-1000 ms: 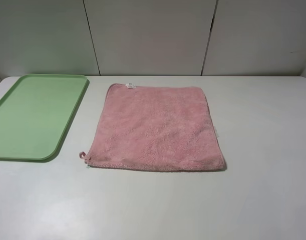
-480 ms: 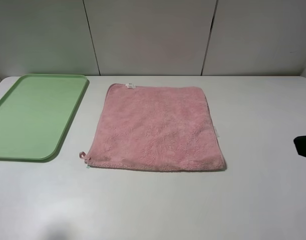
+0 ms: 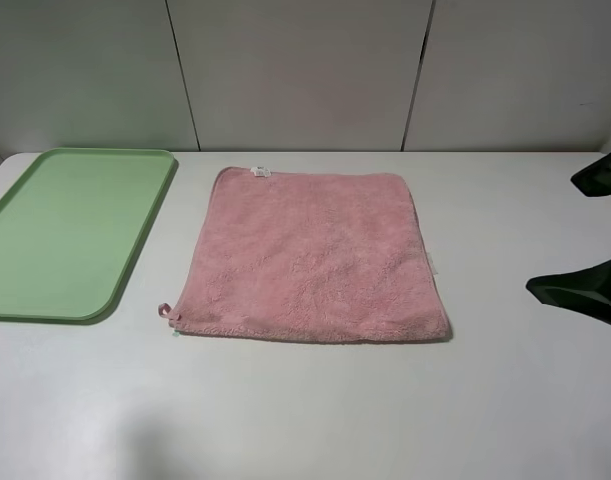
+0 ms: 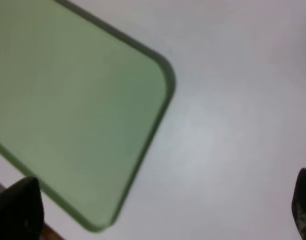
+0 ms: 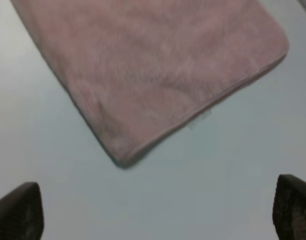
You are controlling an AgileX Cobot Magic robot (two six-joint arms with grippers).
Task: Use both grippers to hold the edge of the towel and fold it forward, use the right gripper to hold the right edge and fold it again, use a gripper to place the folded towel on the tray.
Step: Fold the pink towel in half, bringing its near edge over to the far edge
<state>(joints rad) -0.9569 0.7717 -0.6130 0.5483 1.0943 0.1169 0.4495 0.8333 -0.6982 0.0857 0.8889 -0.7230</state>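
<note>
White table (image 3: 315, 420) carries the towel (image 3: 315, 255) flat mid-frame, tray (image 3: 70, 230) at left; left claw (image 4: 160, 210) and right claw (image 3: 553, 235), both wide open, should pinch its lower corners evenly.

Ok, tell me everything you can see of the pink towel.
The pink towel is a roughly square, fluffy terry cloth, spread flat and unfolded on the white table. A small white label sits on the far hem, and a pink loop sticks out from the near left corner. It lies right of the green tray, apart from it. Nothing rests on it or grips it.
</note>
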